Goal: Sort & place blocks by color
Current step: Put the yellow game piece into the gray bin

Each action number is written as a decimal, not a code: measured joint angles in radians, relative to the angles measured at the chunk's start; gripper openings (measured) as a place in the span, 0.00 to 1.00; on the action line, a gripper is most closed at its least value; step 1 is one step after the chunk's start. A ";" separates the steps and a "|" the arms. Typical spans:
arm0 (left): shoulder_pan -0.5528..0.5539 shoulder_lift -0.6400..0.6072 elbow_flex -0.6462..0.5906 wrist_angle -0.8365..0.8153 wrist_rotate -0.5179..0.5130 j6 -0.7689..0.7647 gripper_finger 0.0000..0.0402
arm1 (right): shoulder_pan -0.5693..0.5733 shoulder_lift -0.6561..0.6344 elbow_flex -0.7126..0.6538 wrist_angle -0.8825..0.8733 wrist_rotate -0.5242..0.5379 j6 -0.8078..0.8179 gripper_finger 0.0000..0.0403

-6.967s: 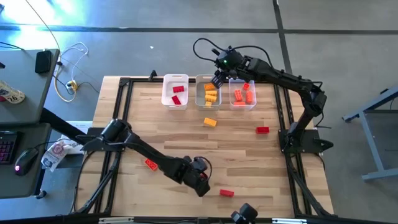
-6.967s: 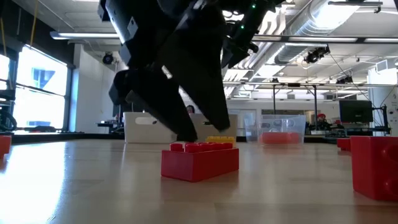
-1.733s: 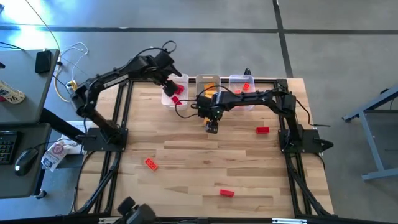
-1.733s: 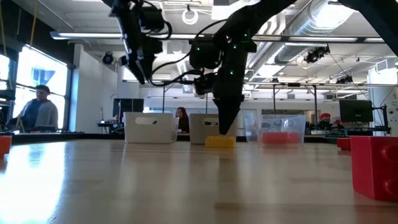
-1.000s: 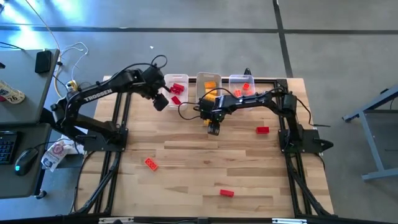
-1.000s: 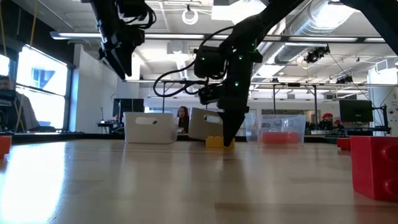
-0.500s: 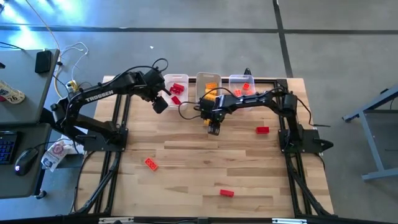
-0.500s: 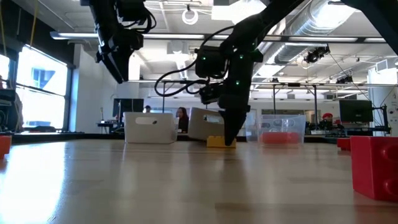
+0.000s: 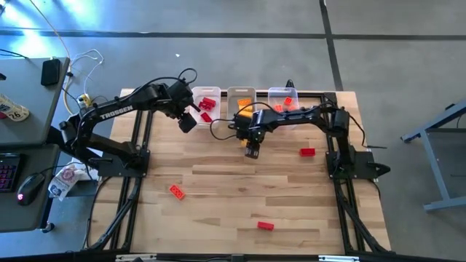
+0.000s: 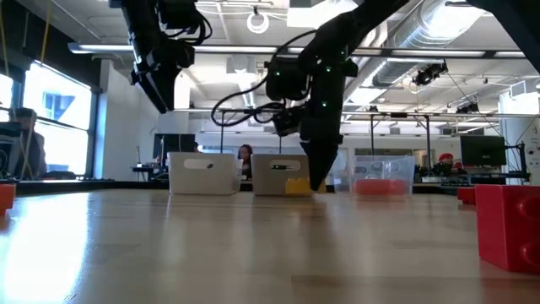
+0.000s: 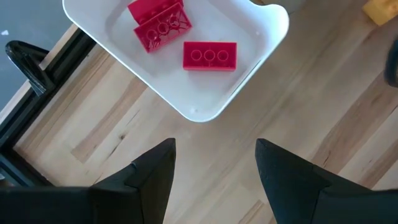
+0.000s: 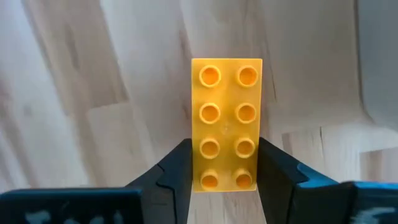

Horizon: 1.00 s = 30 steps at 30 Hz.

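My right gripper (image 9: 252,150) is shut on a yellow block (image 12: 225,118), studs up, just in front of the middle bin (image 9: 243,102), which holds yellow blocks. In the low view the gripper (image 10: 317,184) points down with the block (image 10: 296,187) beside its tips. My left gripper (image 9: 187,121) is open and hangs above bare wood by the near-left corner of the left bin (image 11: 186,62), where three red blocks lie. The right bin (image 9: 284,106) holds orange-red blocks. Loose blocks lie on the table: red (image 9: 307,152), orange-red (image 9: 177,191), red (image 9: 265,225). My right gripper pinches the yellow block between its two fingers (image 12: 177,171), across its narrow width at the end nearest the wrist (image 12: 200,174). The fingers come from above, pointing down. The block lies flat with studs up, at or barely above the tabletop; I cannot tell which.
One white, one grey and one clear bin stand in a row along the far edge. A black frame rail (image 9: 143,131) borders the table's left and right sides. A large red block (image 10: 509,226) sits close to the low camera. Open wood spreads across the middle and near part (image 9: 240,189).
My right gripper has come down and moved toward the table's near side, and is now shut on the yellow block.
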 joint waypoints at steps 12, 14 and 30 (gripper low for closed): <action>-0.020 0.000 0.000 -0.024 -0.003 0.004 0.52 | 0.046 -0.002 0.176 -0.145 0.019 -0.062 0.30; -0.035 0.000 0.000 -0.035 -0.003 0.007 0.52 | 0.051 -0.002 0.208 -0.166 0.050 -0.079 0.30; -0.177 0.000 0.000 -0.076 -0.002 0.008 0.52 | -0.044 -0.003 0.441 -0.240 0.300 -0.167 0.30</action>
